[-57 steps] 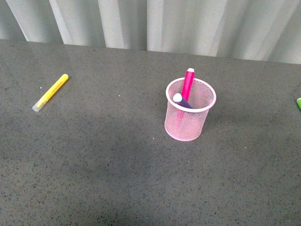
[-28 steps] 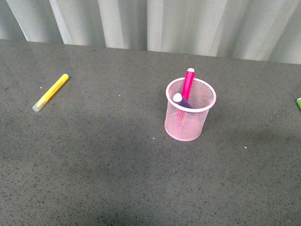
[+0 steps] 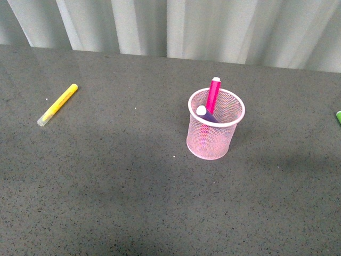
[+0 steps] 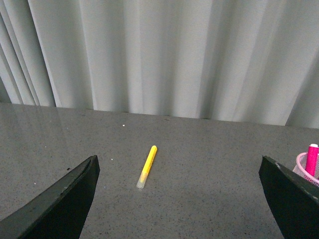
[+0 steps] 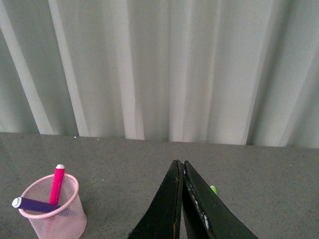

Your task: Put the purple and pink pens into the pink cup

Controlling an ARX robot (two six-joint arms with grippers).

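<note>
The pink cup (image 3: 214,130) stands upright on the dark table, right of centre in the front view. The pink pen (image 3: 213,94) stands in it, its top above the rim. The purple pen (image 3: 206,114) leans inside, its white cap at the rim. Both pens also show in the cup (image 5: 55,219) in the right wrist view: pink pen (image 5: 57,183), purple pen (image 5: 35,204). Neither arm appears in the front view. My left gripper (image 4: 179,199) is open, nothing between its fingers. My right gripper (image 5: 180,167) is shut and empty, away from the cup.
A yellow marker (image 3: 57,104) lies at the table's far left, also seen as the yellow marker (image 4: 147,166) between the left fingers' spread. A green marker (image 3: 338,117) shows at the right edge and peeks out behind the right fingers (image 5: 213,189). A grey curtain hangs behind the table.
</note>
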